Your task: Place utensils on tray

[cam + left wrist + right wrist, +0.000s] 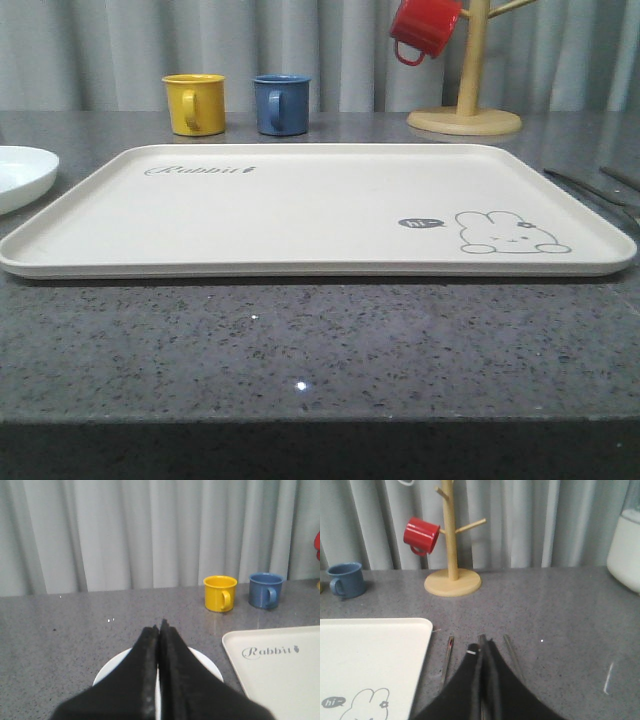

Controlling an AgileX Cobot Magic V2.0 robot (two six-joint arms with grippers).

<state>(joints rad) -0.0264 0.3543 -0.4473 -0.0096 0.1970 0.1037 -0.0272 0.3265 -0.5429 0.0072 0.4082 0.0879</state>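
The cream tray [300, 210] with the rabbit drawing lies in the middle of the table and holds nothing. Slim silver utensils [588, 189] lie on the table just right of the tray. In the right wrist view, two handles [448, 657] [511, 652] show on either side of my right gripper [481, 644]. The gripper is shut, and a third handle tip [481, 638] pokes out beyond it. My left gripper [159, 626] is shut and hangs over the white plate [112, 667]. That plate [20, 170] sits left of the tray [280, 675].
A yellow mug [195, 103] and a blue mug [280, 103] stand behind the tray. A red mug [425, 27] hangs on a wooden mug tree [466, 115] at the back right. A white container [626, 545] stands far right. Grey curtains close the back.
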